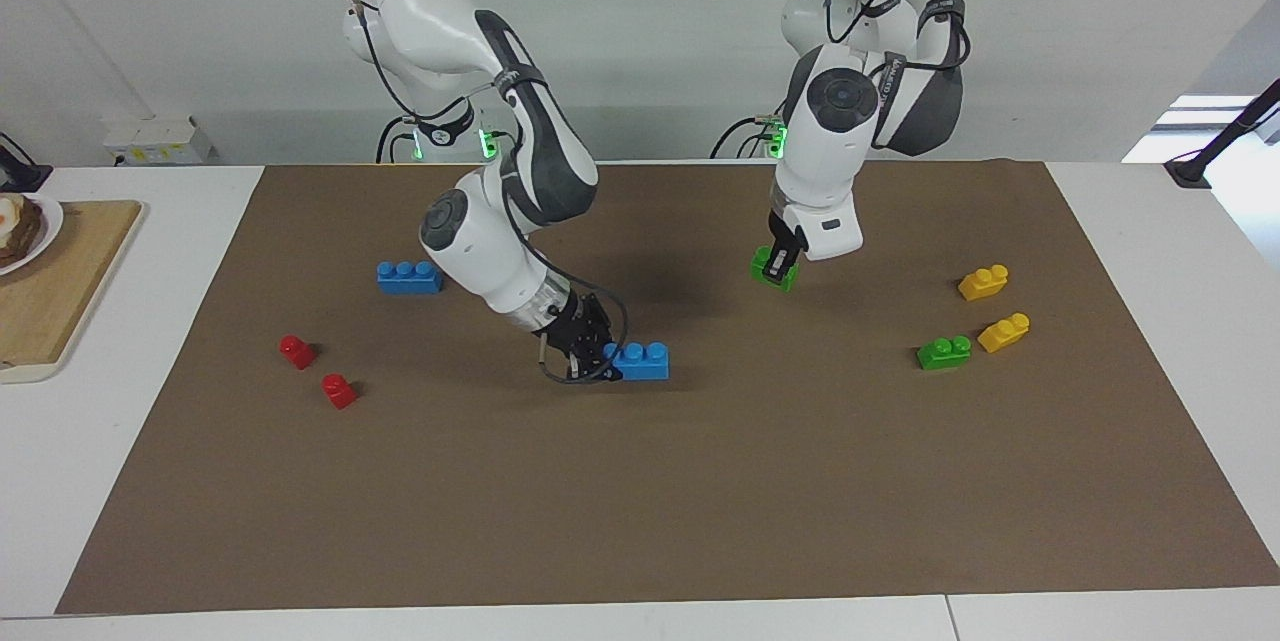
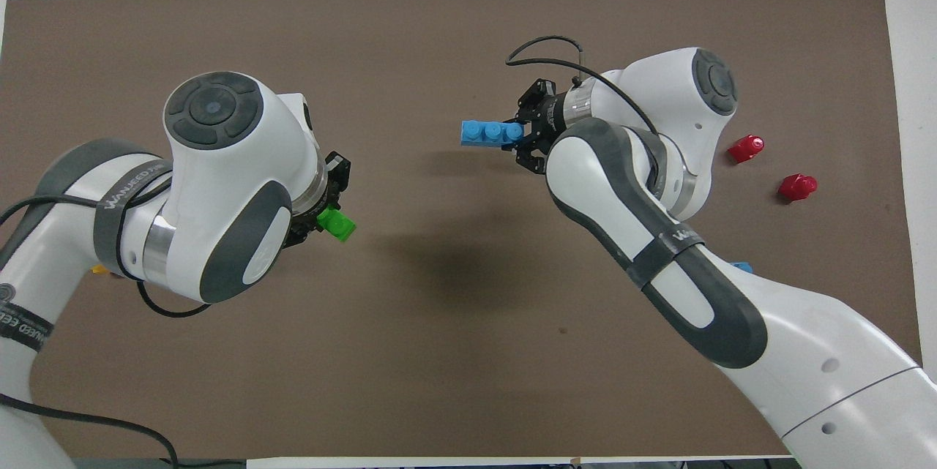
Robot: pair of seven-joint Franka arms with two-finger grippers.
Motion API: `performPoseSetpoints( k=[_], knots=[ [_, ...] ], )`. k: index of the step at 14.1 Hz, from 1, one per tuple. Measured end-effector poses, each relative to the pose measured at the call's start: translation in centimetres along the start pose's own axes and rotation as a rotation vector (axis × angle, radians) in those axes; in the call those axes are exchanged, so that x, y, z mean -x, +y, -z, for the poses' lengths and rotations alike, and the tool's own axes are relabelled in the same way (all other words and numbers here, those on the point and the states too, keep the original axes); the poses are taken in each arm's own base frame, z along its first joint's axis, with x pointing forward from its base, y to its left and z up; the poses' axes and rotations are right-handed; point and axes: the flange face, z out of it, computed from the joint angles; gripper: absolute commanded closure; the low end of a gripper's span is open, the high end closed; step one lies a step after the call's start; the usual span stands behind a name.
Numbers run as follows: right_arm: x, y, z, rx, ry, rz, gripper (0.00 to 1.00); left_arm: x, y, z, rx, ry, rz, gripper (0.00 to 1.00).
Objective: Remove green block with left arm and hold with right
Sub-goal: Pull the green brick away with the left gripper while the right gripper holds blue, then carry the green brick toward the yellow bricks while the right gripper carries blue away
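Observation:
My left gripper (image 1: 778, 266) is shut on the green block (image 1: 772, 268) and holds it, tilted, in the air over the brown mat toward the left arm's end; the block also shows in the overhead view (image 2: 338, 224) beside that gripper (image 2: 322, 216). My right gripper (image 1: 598, 361) is shut on one end of a blue three-stud brick (image 1: 642, 361) low over the middle of the mat; the brick does not touch the mat. The overhead view shows this brick (image 2: 492, 133) sticking out of the right gripper (image 2: 523, 136). The two bricks are well apart.
A second green block (image 1: 944, 352) and two yellow bricks (image 1: 983, 282) (image 1: 1004, 332) lie toward the left arm's end. Another blue brick (image 1: 408, 276) and two red blocks (image 1: 297, 351) (image 1: 339, 390) lie toward the right arm's end. A wooden board (image 1: 60, 291) lies off the mat.

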Motion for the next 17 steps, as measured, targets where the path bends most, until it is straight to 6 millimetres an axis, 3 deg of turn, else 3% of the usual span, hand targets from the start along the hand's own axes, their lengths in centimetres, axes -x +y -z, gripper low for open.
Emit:
performPoseSetpoints(
  k=[2, 6, 8, 9, 11, 14, 17],
  knots=[
    [-3.2, -1.0, 2.7, 0.025, -0.005, 0.025, 1.00, -2.6, -3.6, -0.1, 0.009, -0.041, -0.172, 1.00],
    [-11.1, -2.0, 6.7, 0.108, -0.025, 0.060, 1.00, -10.2, -12.5, -1.2, 0.062, -0.109, -0.413, 1.00],
    [-15.7, -1.7, 8.4, 0.130, -0.038, 0.088, 1.00, -12.3, -15.0, -2.0, 0.073, -0.120, -0.529, 1.00],
    [-17.5, -1.4, 9.1, 0.137, -0.044, 0.093, 1.00, -13.1, -15.9, -2.4, 0.077, -0.125, -0.573, 1.00],
    [-19.4, -0.8, 10.2, 0.145, -0.032, 0.098, 1.00, -14.0, -16.9, -3.2, 0.085, -0.123, -0.622, 1.00],
    [-20.4, 0.0, 12.0, 0.137, -0.002, 0.097, 1.00, -13.8, -16.9, -5.0, 0.091, -0.110, -0.659, 1.00],
    [-21.4, 1.2, 12.2, 0.148, 0.006, 0.096, 1.00, -14.1, -17.5, -7.4, 0.099, -0.091, -0.684, 1.00]
  ],
)
